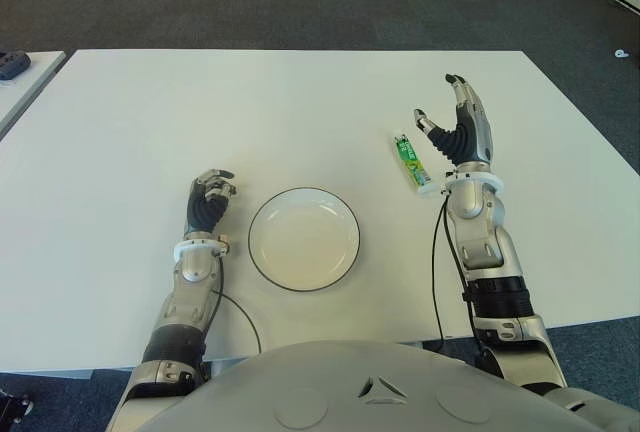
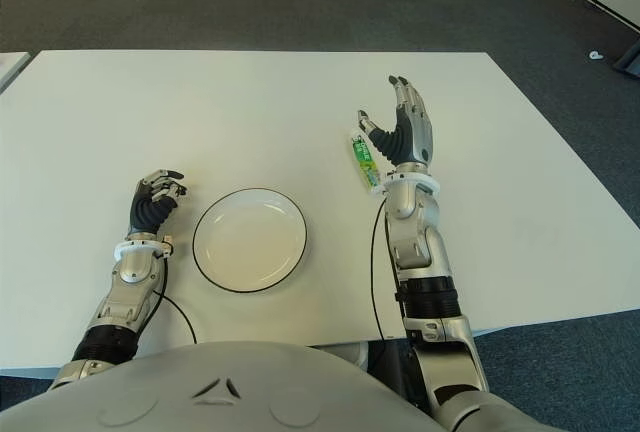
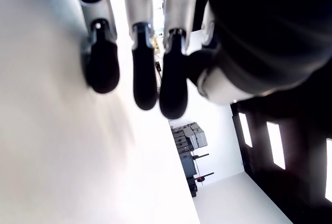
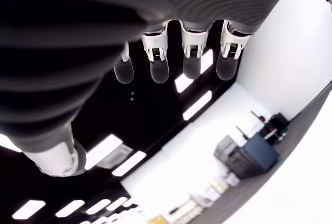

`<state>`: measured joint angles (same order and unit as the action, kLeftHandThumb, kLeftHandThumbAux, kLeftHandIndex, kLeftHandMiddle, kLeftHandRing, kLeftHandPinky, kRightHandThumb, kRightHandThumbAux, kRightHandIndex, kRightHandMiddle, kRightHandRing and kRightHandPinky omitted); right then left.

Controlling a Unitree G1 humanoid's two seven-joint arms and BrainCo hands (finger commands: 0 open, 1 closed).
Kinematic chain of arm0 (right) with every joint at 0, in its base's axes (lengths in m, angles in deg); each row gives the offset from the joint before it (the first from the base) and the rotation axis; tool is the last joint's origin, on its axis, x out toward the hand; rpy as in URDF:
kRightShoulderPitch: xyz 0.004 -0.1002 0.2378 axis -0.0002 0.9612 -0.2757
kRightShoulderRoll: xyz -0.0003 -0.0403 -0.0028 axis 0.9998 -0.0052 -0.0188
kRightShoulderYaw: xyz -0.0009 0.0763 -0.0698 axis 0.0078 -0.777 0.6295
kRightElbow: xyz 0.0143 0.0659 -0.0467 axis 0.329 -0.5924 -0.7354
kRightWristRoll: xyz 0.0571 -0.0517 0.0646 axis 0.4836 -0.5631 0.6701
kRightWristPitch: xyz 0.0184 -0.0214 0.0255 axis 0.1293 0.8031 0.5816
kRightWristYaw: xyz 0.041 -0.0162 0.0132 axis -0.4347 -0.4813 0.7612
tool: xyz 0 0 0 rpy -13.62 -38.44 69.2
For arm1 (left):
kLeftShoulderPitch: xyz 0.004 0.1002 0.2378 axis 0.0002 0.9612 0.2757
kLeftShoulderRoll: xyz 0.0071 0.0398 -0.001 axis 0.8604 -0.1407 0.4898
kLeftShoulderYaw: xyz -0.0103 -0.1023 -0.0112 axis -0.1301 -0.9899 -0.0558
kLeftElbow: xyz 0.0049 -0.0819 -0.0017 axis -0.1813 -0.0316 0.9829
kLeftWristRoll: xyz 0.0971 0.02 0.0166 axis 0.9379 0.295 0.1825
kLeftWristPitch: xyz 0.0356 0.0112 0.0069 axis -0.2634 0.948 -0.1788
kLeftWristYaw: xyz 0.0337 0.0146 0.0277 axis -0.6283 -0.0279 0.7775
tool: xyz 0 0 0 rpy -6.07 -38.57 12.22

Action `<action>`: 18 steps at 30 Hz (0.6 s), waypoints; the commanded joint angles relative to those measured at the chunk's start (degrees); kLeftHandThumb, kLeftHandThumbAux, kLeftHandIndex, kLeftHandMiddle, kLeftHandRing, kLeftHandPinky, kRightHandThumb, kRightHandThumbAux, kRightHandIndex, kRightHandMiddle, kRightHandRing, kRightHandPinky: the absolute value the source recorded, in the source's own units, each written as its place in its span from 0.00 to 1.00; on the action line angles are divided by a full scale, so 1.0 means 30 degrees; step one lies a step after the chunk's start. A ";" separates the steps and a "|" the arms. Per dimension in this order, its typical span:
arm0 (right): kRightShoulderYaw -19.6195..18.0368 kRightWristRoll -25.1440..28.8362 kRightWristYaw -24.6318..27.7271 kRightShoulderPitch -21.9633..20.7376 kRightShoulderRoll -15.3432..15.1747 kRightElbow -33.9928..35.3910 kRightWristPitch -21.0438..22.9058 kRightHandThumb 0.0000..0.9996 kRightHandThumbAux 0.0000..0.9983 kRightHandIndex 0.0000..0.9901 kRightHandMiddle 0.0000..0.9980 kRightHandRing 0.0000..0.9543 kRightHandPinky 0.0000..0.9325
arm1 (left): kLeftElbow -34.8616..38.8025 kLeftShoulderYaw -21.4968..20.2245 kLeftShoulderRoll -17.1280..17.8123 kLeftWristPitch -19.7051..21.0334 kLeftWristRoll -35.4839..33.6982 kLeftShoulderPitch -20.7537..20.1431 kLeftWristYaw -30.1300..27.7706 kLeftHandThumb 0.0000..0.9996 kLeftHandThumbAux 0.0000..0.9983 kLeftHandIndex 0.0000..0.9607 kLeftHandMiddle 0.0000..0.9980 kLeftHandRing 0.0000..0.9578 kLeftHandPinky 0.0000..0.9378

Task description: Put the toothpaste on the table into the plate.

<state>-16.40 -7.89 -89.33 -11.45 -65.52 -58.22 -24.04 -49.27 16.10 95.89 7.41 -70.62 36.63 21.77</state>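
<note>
A green and white toothpaste tube lies flat on the white table, right of the white plate with a dark rim. My right hand is raised just right of the tube, fingers spread and pointing up, holding nothing. The right wrist view shows its fingers extended with nothing between them. My left hand shows left of the plate with its fingers curled, holding nothing. The plate has nothing in it.
A second table edge shows at the far left with a dark object on it. Dark carpet surrounds the table. My cables run down along the right forearm to the table's near edge.
</note>
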 commanded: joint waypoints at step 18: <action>0.1958 -0.0162 0.0907 -0.5163 0.0951 -0.7763 0.5218 0.49 0.14 0.00 0.00 0.00 0.00 | -0.0403 -0.0085 -0.0548 -0.1841 -0.0208 0.0830 0.0096 0.69 0.72 0.45 0.68 0.71 0.72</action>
<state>-11.25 -9.54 -85.83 -26.25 -64.04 -79.16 -10.05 -49.63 15.75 95.08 1.11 -70.84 38.00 21.80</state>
